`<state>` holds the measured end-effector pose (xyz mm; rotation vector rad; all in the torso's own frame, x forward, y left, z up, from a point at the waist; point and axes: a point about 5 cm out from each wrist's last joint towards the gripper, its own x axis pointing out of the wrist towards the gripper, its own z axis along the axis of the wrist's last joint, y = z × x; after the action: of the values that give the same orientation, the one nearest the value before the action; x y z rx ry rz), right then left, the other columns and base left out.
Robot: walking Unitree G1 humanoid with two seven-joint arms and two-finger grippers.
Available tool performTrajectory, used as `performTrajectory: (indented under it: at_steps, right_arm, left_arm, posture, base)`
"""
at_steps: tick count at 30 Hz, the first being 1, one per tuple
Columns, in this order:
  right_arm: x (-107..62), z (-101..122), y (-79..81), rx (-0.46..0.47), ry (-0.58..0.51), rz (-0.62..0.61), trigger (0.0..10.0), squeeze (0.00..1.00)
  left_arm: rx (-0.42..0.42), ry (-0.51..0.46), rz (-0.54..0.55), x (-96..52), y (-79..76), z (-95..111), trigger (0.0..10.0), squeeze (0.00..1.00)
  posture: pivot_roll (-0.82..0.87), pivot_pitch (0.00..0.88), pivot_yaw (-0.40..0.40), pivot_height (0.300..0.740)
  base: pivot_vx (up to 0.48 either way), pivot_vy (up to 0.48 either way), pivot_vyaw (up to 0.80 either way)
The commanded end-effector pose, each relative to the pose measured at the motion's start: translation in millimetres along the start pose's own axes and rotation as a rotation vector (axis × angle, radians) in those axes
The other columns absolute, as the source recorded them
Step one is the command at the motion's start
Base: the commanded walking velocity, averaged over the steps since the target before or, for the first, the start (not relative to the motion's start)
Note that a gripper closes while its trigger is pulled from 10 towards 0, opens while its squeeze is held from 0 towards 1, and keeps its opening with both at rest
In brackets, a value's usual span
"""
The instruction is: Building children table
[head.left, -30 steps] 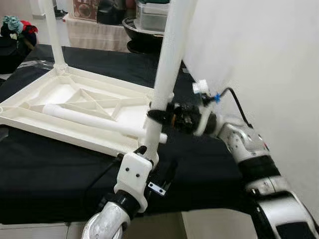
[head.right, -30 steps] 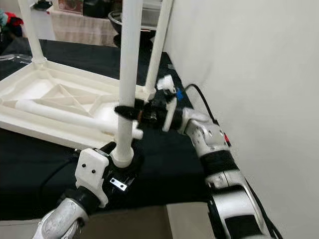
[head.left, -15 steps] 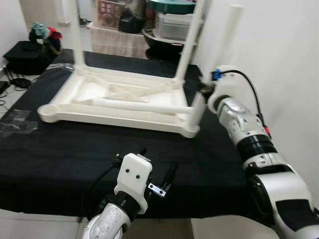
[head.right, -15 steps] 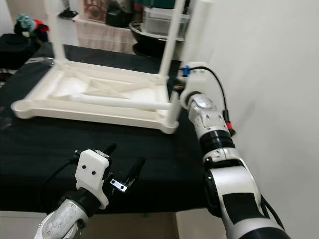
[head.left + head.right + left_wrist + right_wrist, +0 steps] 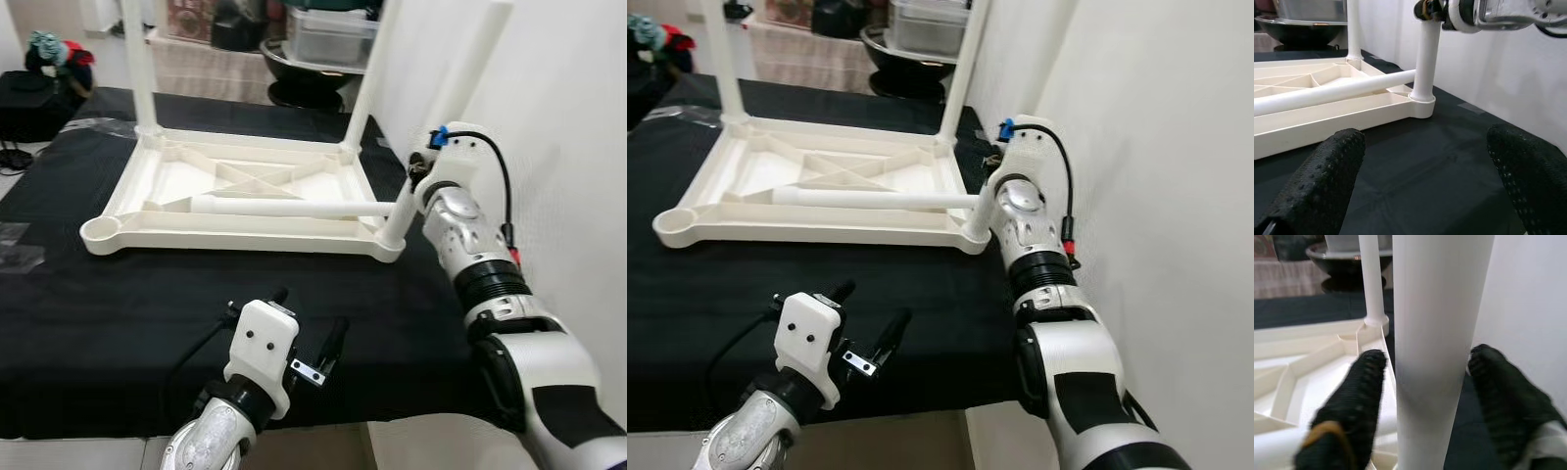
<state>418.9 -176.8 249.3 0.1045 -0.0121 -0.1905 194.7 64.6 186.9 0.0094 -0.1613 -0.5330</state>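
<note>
Upside-down white tabletop (image 5: 245, 196) lies on the black worktop (image 5: 118, 304), three legs standing in its corner sockets. A loose leg (image 5: 284, 207) lies across the tabletop's underside. Right hand (image 5: 1422, 396) is at the near right leg (image 5: 446, 127), black fingers (image 5: 1349, 406) either side of it, spread, not clearly squeezing. Left hand (image 5: 304, 328) hovers low over the worktop's front, fingers wide apart, holding nothing.

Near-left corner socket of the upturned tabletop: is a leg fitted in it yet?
No. The round corner socket is open and bare, and a loose leg lies flat across the tabletop.
</note>
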Motion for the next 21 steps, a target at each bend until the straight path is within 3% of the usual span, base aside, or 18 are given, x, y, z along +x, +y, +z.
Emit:
performTrajectory:
  at_steps: [1, 5, 11, 16, 17, 21]
  right_arm:
    - [-0.7, -8, -5.6, -0.011, 0.022, -0.036, 10.0, 1.0]
    - [-1.0, -9, -4.8, -0.001, 0.021, -0.034, 10.0, 1.0]
    - [-0.6, -15, -17.9, -0.041, 0.059, -0.142, 10.0, 1.0]
    - [-2.9, -24, -28.0, 0.007, 0.094, -0.215, 10.0, 1.0]
    - [-4.3, -26, -23.6, 0.055, 0.098, -0.18, 10.0, 0.0]
    - [-9.9, -29, -9.2, 0.117, 0.068, -0.068, 10.0, 0.0]
  left_arm:
    - [0.006, 0.01, -0.007, 0.2, -2.2, -2, 10.0, 0.0]
    - [0.008, 0.012, -0.005, -0.4, -1.6, -2, 10.0, 0.0]
    - [0.008, 0.012, -0.005, -0.6, -1.4, -2, 10.0, 0.0]
    - [0.006, 0.01, -0.005, -0.1, -1.6, -2, 10.0, 0.0]
    - [0.005, 0.01, -0.005, -0.2, -1.6, -2, 10.0, 0.0]
    - [0.005, 0.011, -0.006, -0.2, -1.7, -2, 10.0, 0.0]
  posture:
    - [0.07, 0.105, -0.16, 0.74]
    - [0.07, 0.107, -0.157, 0.74]
    - [0.06, 0.109, -0.158, 0.74]
    - [0.06, 0.111, -0.158, 0.74]
    - [0.06, 0.112, -0.156, 0.74]
    - [0.06, 0.113, -0.155, 0.74]
  base:
    - [0.0, 0.0, 0.0]
    - [0.0, 0.0, 0.0]
    - [0.0, 0.0, 0.0]
    - [0.0, 0.0, 0.0]
    - [0.0, 0.0, 0.0]
    - [0.0, 0.0, 0.0]
